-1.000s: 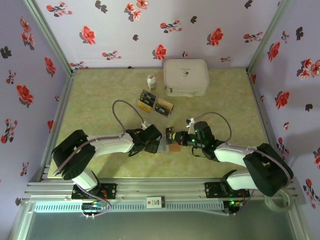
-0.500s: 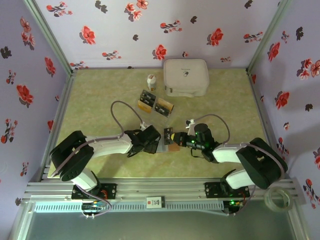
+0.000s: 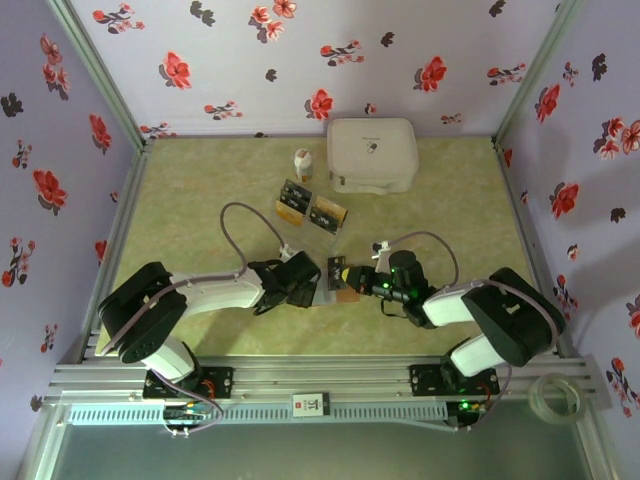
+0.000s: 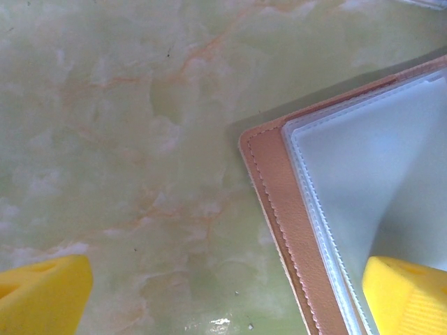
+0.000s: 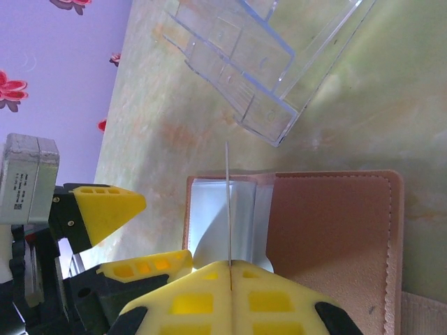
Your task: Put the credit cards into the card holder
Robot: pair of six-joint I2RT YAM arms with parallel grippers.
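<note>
Right gripper [image 5: 229, 269] has crept left, clenched on a card [image 5: 228, 202] held edge-on above the open holder [image 5: 328, 237] at frame centre. Left gripper [image 4: 223, 299] is spread wide at the holder's corner. Next — slide the card squarely into a sleeve.

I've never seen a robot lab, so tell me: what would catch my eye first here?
In the middle of the green table lies an open reddish-brown card holder. The right gripper pinches a credit card edge-on above it, while the left gripper stands open astride the holder's corner. Behind, a big white case sits by the flowered back wall.
</note>
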